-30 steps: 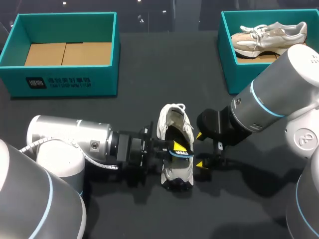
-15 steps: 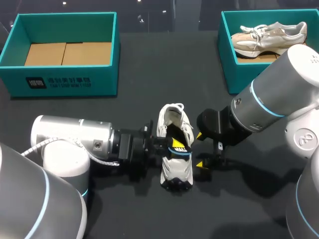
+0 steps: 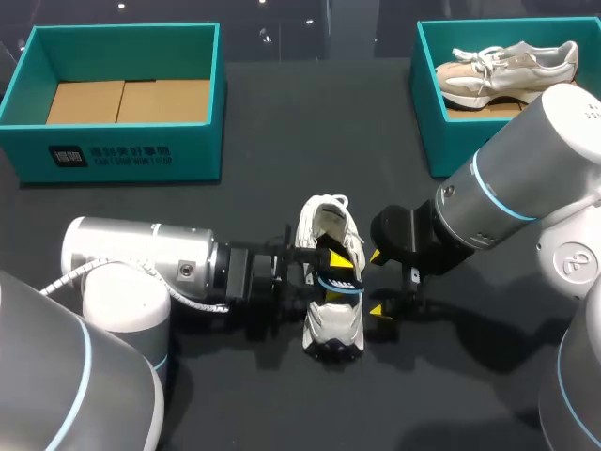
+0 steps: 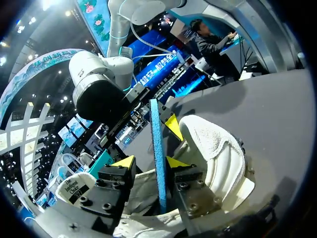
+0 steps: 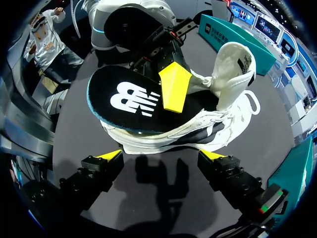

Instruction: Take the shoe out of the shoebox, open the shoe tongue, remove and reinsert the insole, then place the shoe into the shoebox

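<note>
- Your left claw [image 3: 336,270] is gripping the black insole [image 5: 129,99], which is sticking partly out of the white shoe [image 3: 329,324].
- The shoe is sitting mid-bench [image 3: 282,150], between your two claws.
- Your right claw [image 3: 376,282] is hanging open just beside the shoe, fingers apart from it.

Left gripper [image 3: 338,268], right gripper [image 3: 376,282] close against shoe [image 3: 331,329]; table [image 3: 282,160] beyond.

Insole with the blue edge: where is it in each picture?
Head view: insole sticks up from the white shoe, in the middle.
Left wrist view: blue edge-on strip ahead of the left gripper.
Right wrist view: black face, ahead of the right gripper.
Shared landmark: the white shoe.
</note>
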